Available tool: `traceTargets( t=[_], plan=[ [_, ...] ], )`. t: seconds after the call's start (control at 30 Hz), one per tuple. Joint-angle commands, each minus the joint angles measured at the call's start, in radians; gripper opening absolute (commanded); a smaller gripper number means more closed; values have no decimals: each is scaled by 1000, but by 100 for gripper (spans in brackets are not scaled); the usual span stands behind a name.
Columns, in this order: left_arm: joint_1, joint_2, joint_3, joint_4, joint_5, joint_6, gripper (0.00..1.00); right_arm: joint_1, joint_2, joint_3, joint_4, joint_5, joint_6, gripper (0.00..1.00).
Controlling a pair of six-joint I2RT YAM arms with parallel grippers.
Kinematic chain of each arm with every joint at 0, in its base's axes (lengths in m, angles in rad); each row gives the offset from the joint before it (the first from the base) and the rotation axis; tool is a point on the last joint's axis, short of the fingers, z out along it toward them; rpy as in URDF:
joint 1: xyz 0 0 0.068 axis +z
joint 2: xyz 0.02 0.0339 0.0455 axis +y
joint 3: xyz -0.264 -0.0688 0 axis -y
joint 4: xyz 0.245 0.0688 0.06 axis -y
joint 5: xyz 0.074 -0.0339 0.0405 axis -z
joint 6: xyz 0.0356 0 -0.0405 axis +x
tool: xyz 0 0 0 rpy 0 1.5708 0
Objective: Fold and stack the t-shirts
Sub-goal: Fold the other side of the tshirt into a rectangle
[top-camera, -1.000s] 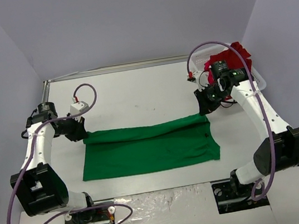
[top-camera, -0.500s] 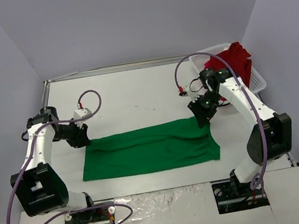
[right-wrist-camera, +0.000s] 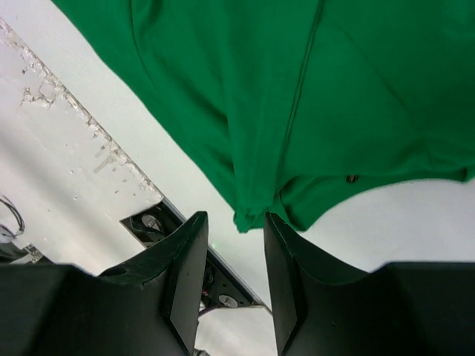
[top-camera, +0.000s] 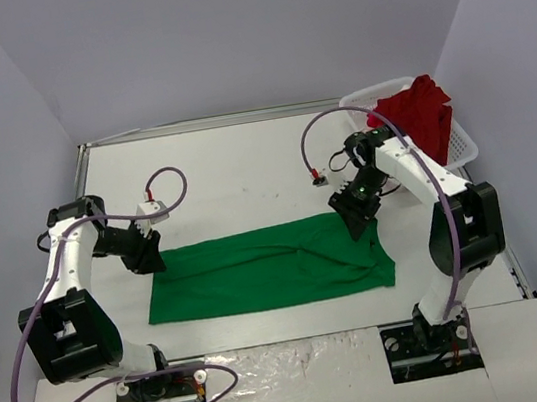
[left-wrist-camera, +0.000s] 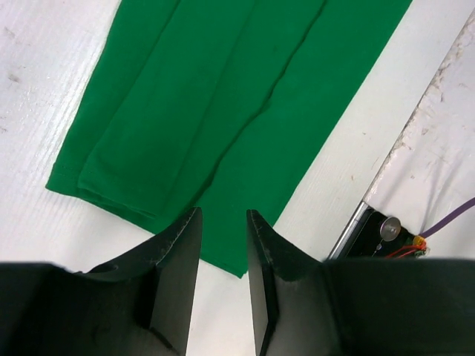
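The green t-shirt [top-camera: 268,267] lies folded into a long flat strip across the middle of the white table [top-camera: 234,176]. My left gripper [top-camera: 145,256] is open and empty at the strip's far left corner. In the left wrist view the green t-shirt [left-wrist-camera: 223,96] lies flat below the left gripper [left-wrist-camera: 224,216]. My right gripper [top-camera: 354,212] is open and empty over the far right end. In the right wrist view a bunched corner of the green t-shirt [right-wrist-camera: 297,89] shows just beyond the right gripper [right-wrist-camera: 236,219]. The red t-shirt [top-camera: 422,109] is heaped in the basket.
The white lattice basket [top-camera: 464,139] stands at the far right corner of the table. Purple cables loop over both arms. The arm base plates [top-camera: 160,389] sit at the near edge. Grey walls close in the table on three sides.
Both grippers have moved toward the near side, the right one also down, over the ends of the green t-shirt. The right arm swung left, away from the basket. The shirt's far edge now lies flatter.
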Motion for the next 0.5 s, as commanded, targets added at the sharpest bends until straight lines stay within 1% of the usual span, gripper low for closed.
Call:
traceTargets(
  t=[0.0, 0.07, 0.13, 0.23, 0.37, 0.47],
  plan=[
    [6, 19, 42, 6, 55, -53, 29, 30, 91, 59, 3, -40, -12, 32],
    [6, 21, 34, 30, 55, -105, 29, 51, 135, 83, 12, -54, -13, 32],
    [6, 13, 23, 34, 53, -112, 29, 65, 196, 123, 20, -69, -24, 31],
    [6, -19, -10, 91, 20, -188, 29, 79, 276, 172, 26, -88, -30, 31],
    [6, -51, -46, 131, -5, -218, 29, 93, 369, 215, 33, -101, -38, 31],
    [6, -57, -67, 142, -20, -228, 29, 96, 411, 231, 46, -104, -50, 31]
  ],
)
